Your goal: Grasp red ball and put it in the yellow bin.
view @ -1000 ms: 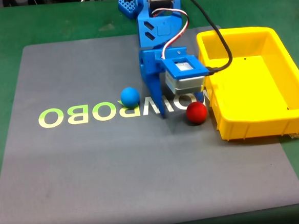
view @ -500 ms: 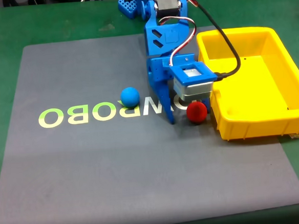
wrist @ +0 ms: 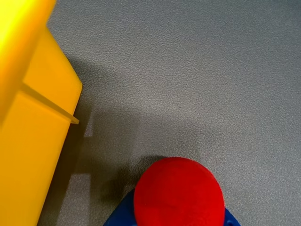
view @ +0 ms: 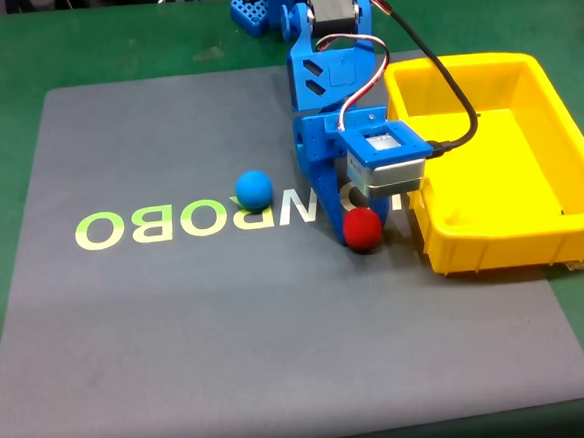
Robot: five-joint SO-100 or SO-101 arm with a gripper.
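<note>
Fixed view: grey mat (view: 230, 334) on green table (view: 109, 41).

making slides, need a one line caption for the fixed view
Blue arm's hand lowered at the red ball on the grey mat, beside the yellow bin; blue ball sits apart.

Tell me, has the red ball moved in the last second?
Yes. The red ball rolled left in the fixed view, away from the yellow bin, toward the mat's lettering.
</note>
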